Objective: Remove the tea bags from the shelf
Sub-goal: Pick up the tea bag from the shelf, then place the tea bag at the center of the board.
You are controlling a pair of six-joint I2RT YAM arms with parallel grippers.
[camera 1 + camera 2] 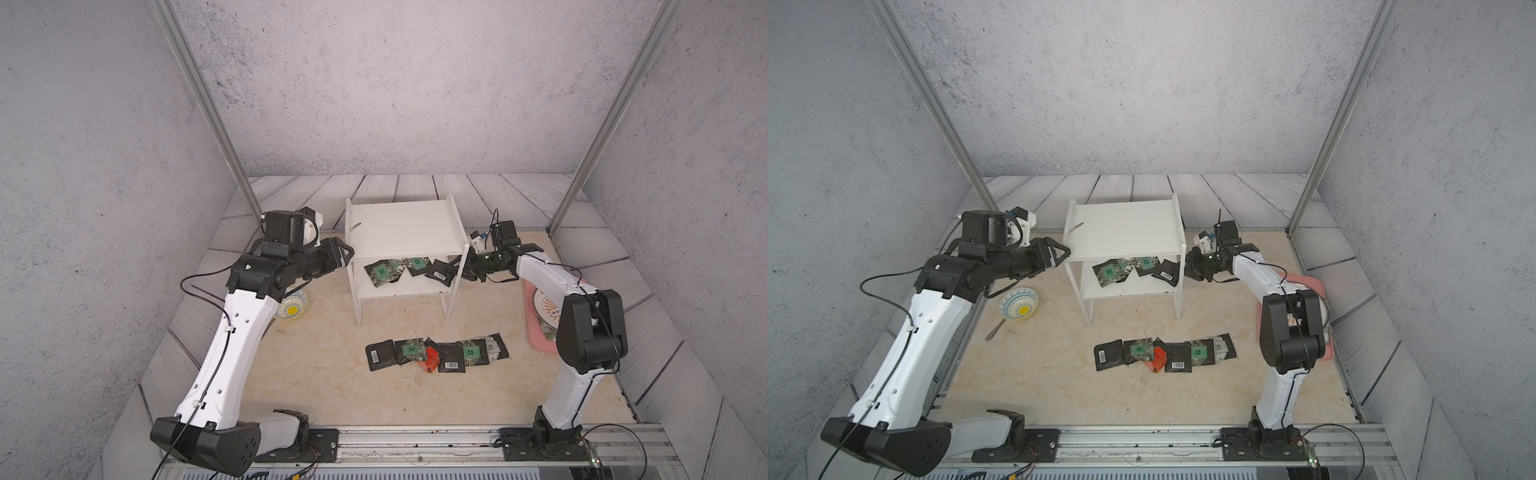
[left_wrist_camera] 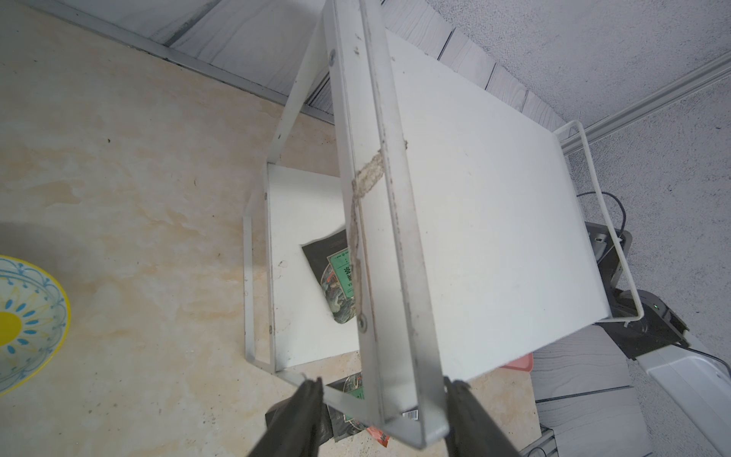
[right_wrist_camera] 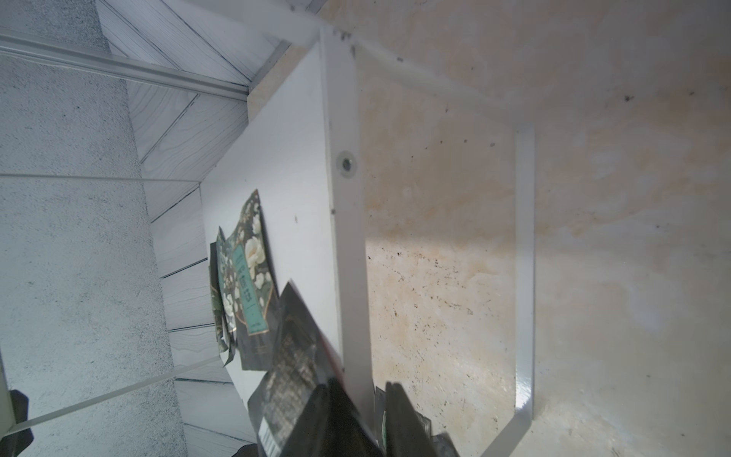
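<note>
The white two-tier shelf (image 1: 399,226) (image 1: 1125,224) stands mid-table. Three tea bags lie on its lower board: two green-labelled (image 1: 384,272) (image 1: 417,262) and a black barcoded one (image 1: 439,273) (image 3: 288,376) at the right end. My left gripper (image 1: 349,251) (image 2: 383,389) is shut on the shelf's left side frame at its top front corner. My right gripper (image 1: 459,266) (image 3: 370,389) reaches in through the right side. Its jaws stand a narrow gap apart at the barcoded bag's edge, and the grip itself is hidden. Several more tea bags (image 1: 436,353) (image 1: 1165,353), one red-orange, lie on the table in front.
A patterned bowl (image 1: 293,307) (image 1: 1018,304) with a yellow centre sits left of the shelf under my left arm, with a spoon (image 1: 995,330) beside it. A pink tray (image 1: 540,328) holding a plate (image 1: 548,307) lies at the right, partly behind my right arm.
</note>
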